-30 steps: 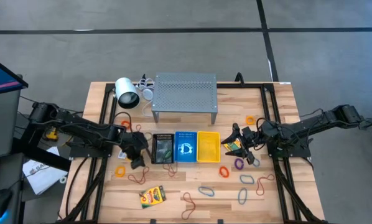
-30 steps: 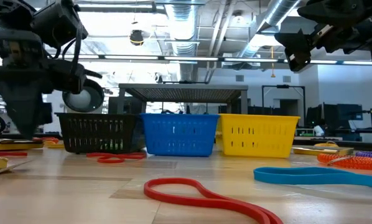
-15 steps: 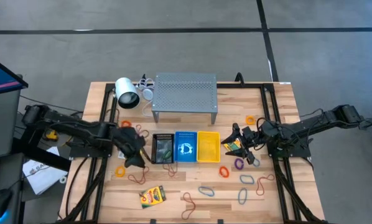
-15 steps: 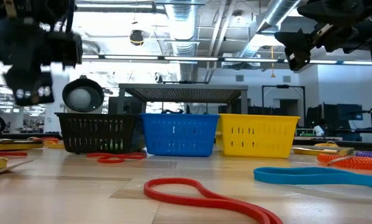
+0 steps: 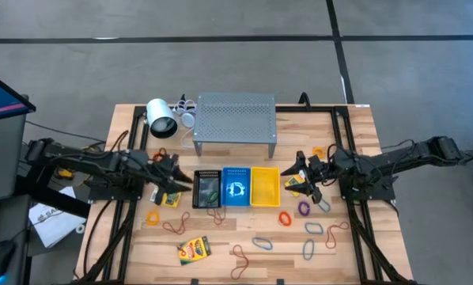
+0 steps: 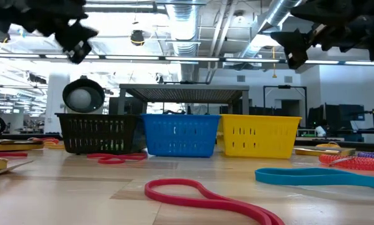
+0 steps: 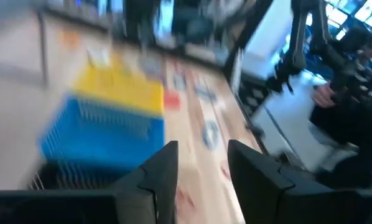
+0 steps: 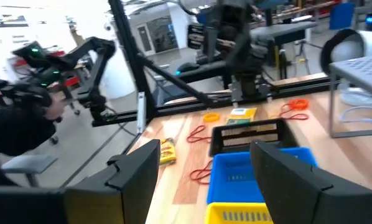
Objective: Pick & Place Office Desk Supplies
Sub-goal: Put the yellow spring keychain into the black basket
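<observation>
Both tools gape empty: left tool (image 5: 175, 179), right tool (image 5: 303, 176).

pale wood table (image 5: 355, 127), perforated grey metal shelf (image 5: 235, 117), slotted plastic baskets (image 6: 181, 134)

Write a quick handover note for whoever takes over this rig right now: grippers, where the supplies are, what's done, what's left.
Left gripper: open, empty, raised beside the black basket.
Right gripper: open, empty, raised beside the yellow basket, over a loose crayon box.
Done: a few items lie in the black basket and the blue basket; I can't tell what they are.
Left: the front-left crayon box and the rubber bands scattered along the front, such as the orange band and the purple band.
</observation>
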